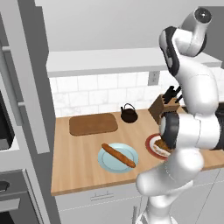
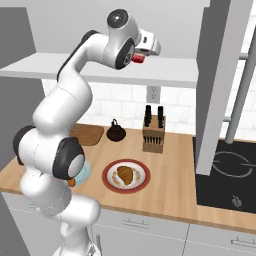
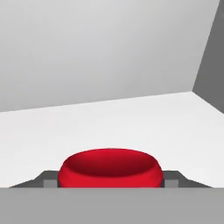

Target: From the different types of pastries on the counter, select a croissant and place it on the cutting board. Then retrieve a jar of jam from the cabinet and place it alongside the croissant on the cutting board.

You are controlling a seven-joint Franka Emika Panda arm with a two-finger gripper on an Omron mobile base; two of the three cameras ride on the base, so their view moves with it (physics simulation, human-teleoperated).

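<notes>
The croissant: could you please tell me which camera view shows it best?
The right base view: the croissant lies fully visible on its red-rimmed plate. In the left base view, the arm hides most of it.

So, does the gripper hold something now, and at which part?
Yes, it seems so. The gripper is closed around the jar of jam, one finger on each side, at its red lid, up inside the cabinet.

You'll see a black teapot (image 1: pixel 128 113) standing at the back by the white tiled wall (image 1: pixel 100 94), with a wooden knife block (image 2: pixel 153 133) to its right holding dark-handled knives. A wall outlet (image 2: pixel 153 93) sits above the block, and a black cooktop (image 2: pixel 225 177) lies at far right.
</notes>
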